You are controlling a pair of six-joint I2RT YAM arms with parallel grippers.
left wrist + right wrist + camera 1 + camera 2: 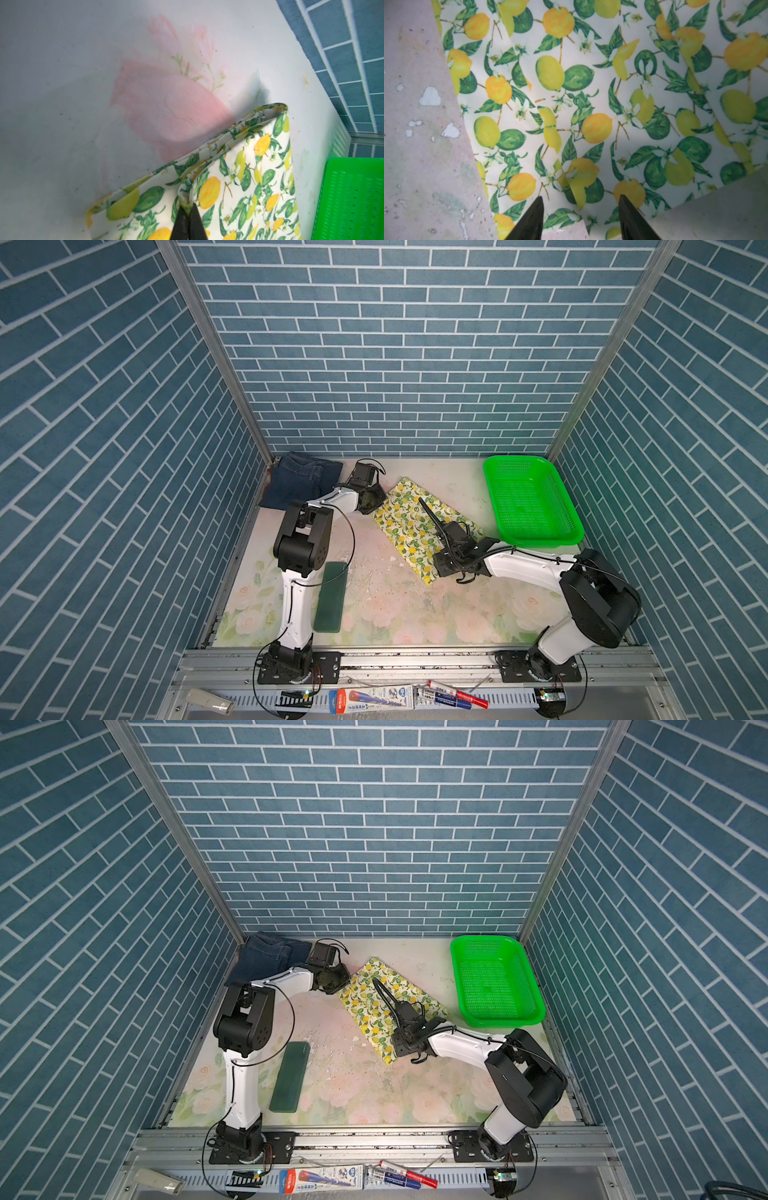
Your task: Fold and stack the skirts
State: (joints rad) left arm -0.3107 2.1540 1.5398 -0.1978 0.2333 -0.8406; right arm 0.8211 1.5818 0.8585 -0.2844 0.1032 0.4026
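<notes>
Lemon skirt (401, 516) lies flat in the middle, layered and partly folded, beside green basket (534, 499). Left gripper (188, 204) is clamped on its back-left edge. Right gripper (580, 200) has jaws apart over the near end and holds nothing. Denim skirt (299, 483) looks folded in the back-left corner. Plaid skirt not clearly visible. Left to do: finish the lemon fold, then stack.

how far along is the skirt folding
Done: the denim skirt lies folded in the far left corner, a red sliver under it, perhaps another skirt. In hand: the left gripper is shut on an edge of the lemon skirt; the right gripper hangs open over its near end. Left: finish that fold and stack it on the denim.
</notes>
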